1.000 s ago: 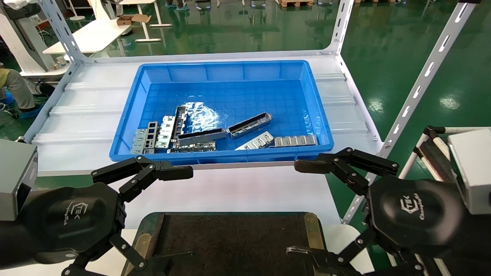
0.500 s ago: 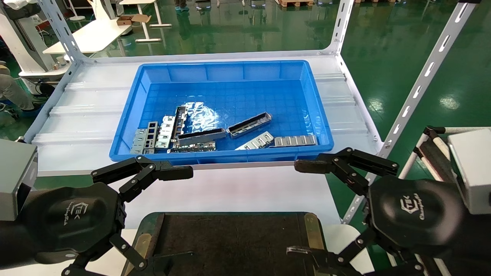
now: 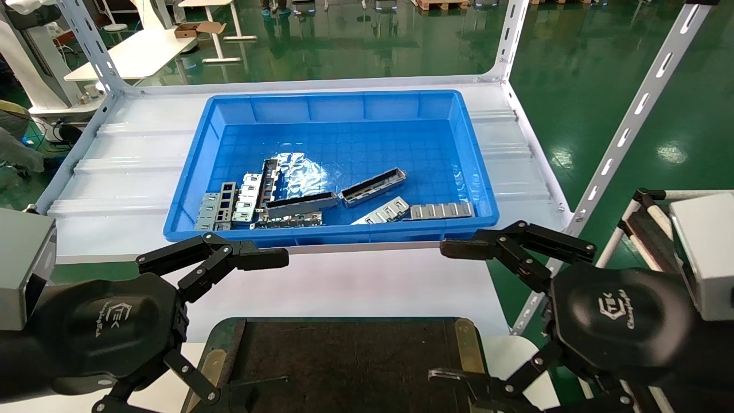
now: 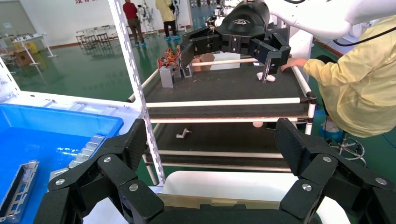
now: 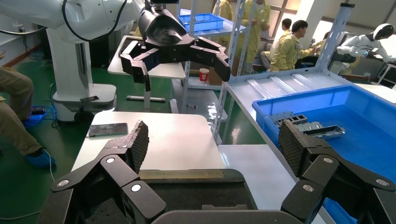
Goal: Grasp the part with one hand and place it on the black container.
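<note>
In the head view, the left gripper [image 3: 229, 321] and the right gripper [image 3: 459, 312] are held low, one at either side of the black container [image 3: 344, 367], both spread wide and empty. The part [image 3: 373, 186] is seen lying in the blue bin [image 3: 338, 103] on the shelf [image 3: 114, 172], among other metal pieces: a longer bar [image 3: 301, 205] with a black top and several flat plates [image 3: 441, 210]. Nothing is seen on the container.

In the left wrist view, the left gripper [image 4: 212, 144] is shown with its fingers [image 4: 130, 142] far apart and nothing between them; the bin [image 4: 60, 126] is off to one side.

In the right wrist view, the right gripper [image 5: 215, 144] is likewise open and empty, with the bin [image 5: 299, 100] beyond.

The task is judged not yet begun: reaching, grasping and placing all remain.
</note>
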